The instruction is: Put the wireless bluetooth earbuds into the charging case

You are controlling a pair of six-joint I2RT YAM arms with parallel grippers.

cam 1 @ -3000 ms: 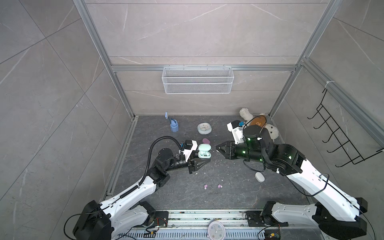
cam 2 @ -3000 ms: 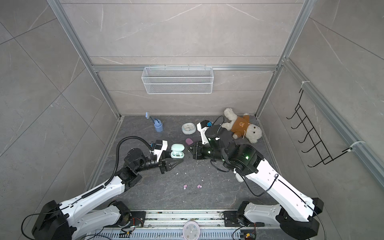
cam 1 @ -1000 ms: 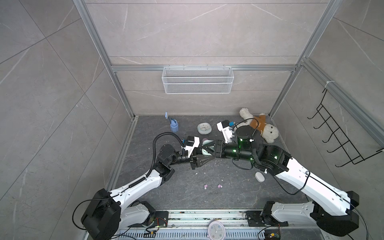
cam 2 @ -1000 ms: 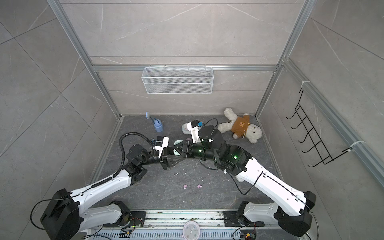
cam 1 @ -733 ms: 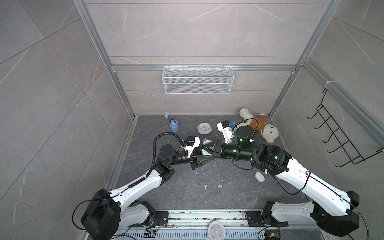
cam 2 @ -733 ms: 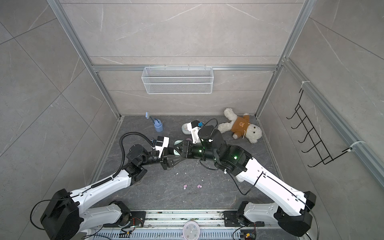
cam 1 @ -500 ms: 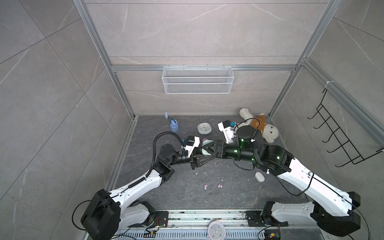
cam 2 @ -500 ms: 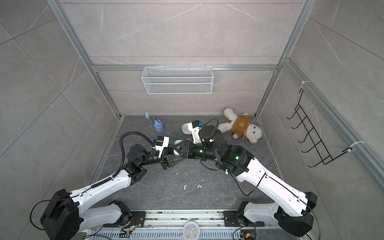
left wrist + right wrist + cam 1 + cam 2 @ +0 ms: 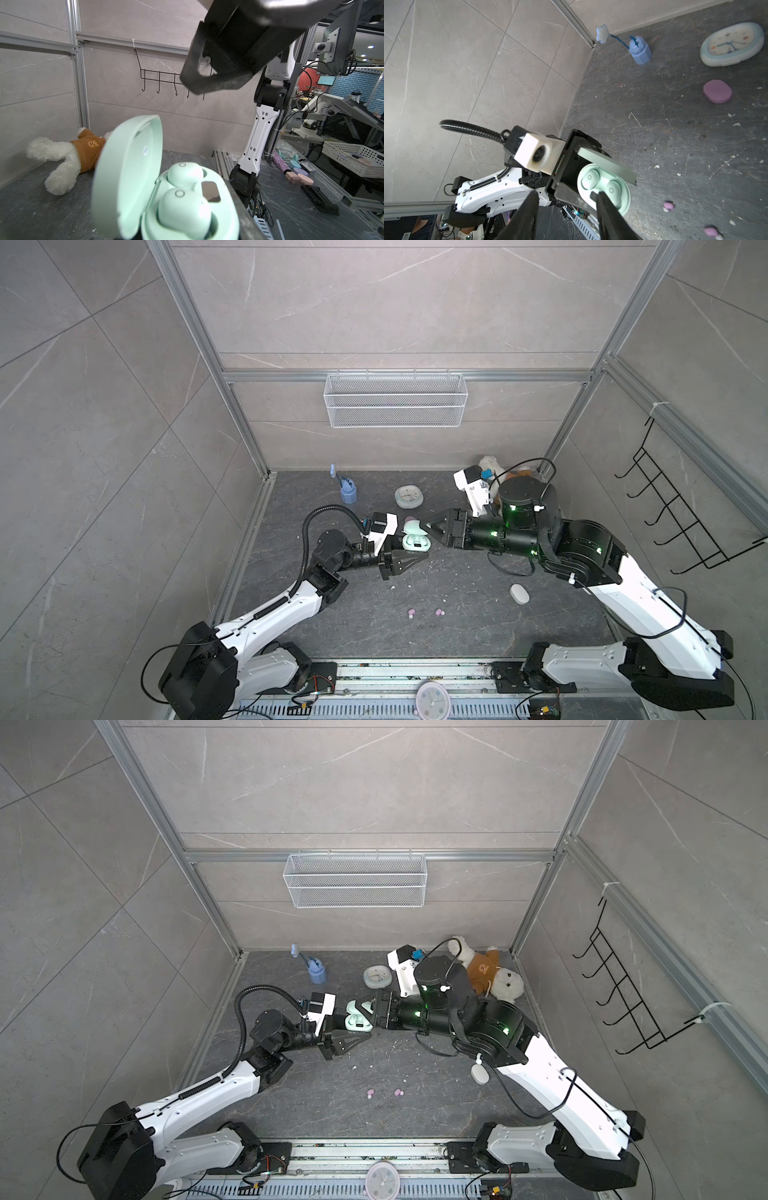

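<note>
Since a second ago, the right hand (image 9: pixel 429 531) has backed away a little from the charging case (image 9: pixel 415 541), and its two fingers have moved apart. They now stand partly open with nothing between them, so that hand holds nothing.

The left hand (image 9: pixel 411 551) is closed tight on the charging case and holds it. The case is mint green and its lid stands open. Two mint green earbuds (image 9: pixel 185 173) sit side by side in their holes inside the case. Both look pushed in.

The case is right in front of the right hand's fingertips. In the left wrist view the right hand hangs above the open case with a clear gap, so it does not touch. In the right wrist view one dark finger (image 9: pixel 604 209) crosses in front of the rim of the case, close to the nearer bud.

Two pink earbuds (image 9: pixel 410 611) lie loose on the bench (image 9: pixel 457 593). They are near each other and well apart from both hands, on the side nearer the arm bases. A closed pink case (image 9: pixel 717 91) lies on the bench just past the mint one, near a small clock (image 9: pixel 409 497). A white case (image 9: pixel 519 594) lies on the bench beside the right arm. A teddy bear (image 9: pixel 486 969) lies in the far right corner.
</note>
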